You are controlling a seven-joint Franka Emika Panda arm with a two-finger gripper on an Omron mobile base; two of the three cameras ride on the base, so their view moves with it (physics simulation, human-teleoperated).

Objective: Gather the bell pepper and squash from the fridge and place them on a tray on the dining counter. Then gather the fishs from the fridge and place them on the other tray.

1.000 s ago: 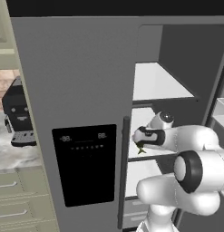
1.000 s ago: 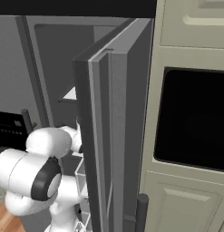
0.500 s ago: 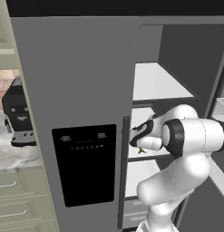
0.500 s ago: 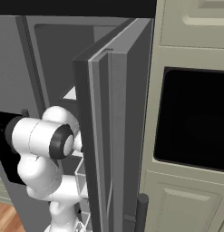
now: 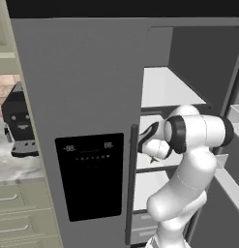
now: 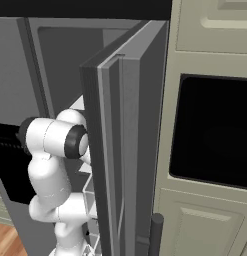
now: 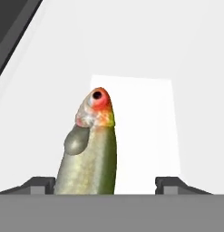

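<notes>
My fingers (image 7: 105, 183) spread either side of the olive-silver, red-headed fish (image 7: 90, 149) on the white fridge shelf (image 7: 145, 131); its tail is cut off, contact unclear. My arm hides it in the base views.

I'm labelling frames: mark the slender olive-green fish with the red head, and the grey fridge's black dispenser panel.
olive-green fish (image 7: 88, 165), hand view, mid body.
black dispenser panel (image 5: 91, 175), left base view, panel centre.

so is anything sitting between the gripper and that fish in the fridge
Nothing visible does. In the hand view the fish lies on the white shelf, running down between the two fingertips of the gripper, closer to the left fingertip; its jaws stand apart either side of it.
</notes>
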